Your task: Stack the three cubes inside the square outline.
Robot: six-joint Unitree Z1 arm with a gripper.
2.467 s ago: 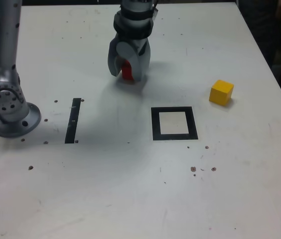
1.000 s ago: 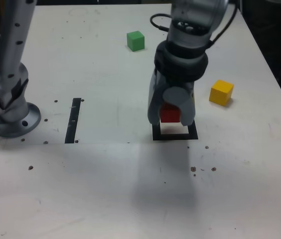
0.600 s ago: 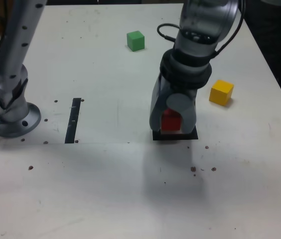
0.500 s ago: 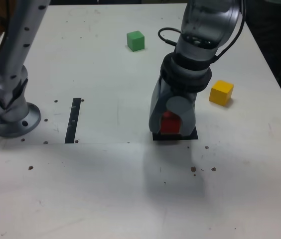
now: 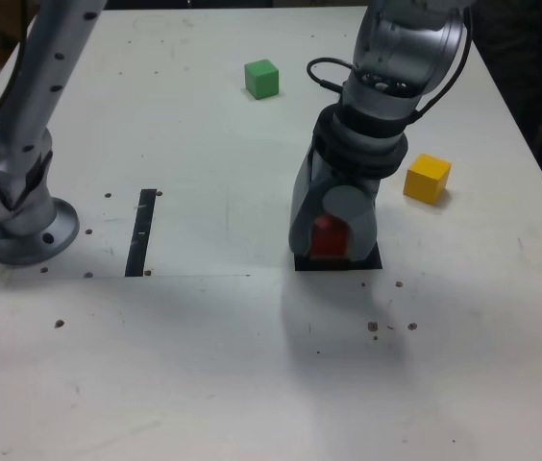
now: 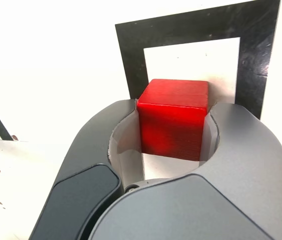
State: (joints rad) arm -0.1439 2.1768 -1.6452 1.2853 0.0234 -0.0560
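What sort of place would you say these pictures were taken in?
Probably a robotics lab or test bench: a jointed grey arm, a flat square outline of black tape, and a small matte green block on a pale tabletop.

one camera looks steeply down on the whole counter (image 5: 194, 355); the wrist's, much closer, shares the square (image 6: 181, 31) near centre.

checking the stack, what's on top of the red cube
The wrist view shows the red matte cube's top face bare, nothing stacked on it; its underside is hidden.
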